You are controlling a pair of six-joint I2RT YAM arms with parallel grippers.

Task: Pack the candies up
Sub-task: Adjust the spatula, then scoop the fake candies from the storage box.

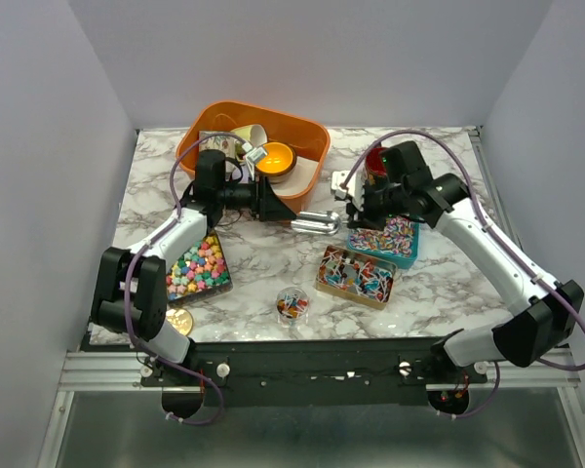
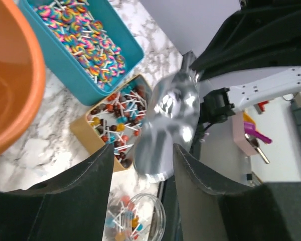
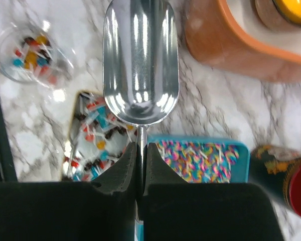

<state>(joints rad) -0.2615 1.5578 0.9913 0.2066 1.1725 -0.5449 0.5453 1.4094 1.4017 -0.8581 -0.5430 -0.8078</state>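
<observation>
My right gripper (image 1: 351,210) is shut on the handle of an empty silver scoop (image 1: 315,223), held level above the marble table; the right wrist view shows the scoop (image 3: 140,60) and my right gripper (image 3: 141,150) on its thin handle. My left gripper (image 1: 281,208) is open, its jaws pointing at the scoop's bowl (image 2: 168,125) without touching it. Pastel star candies fill a black tray (image 1: 197,268). Swirled lollipops fill a teal box (image 1: 383,240). Red, blue, brown and yellow ball lollipops fill a tan box (image 1: 356,275). A small clear dish (image 1: 292,303) holds a few candies.
An orange bin (image 1: 305,129) with bowls and cups stands at the back, just behind my left gripper. A dark mug with a red inside (image 1: 375,161) stands behind my right gripper. A gold coin-like disc (image 1: 179,320) lies at the front left.
</observation>
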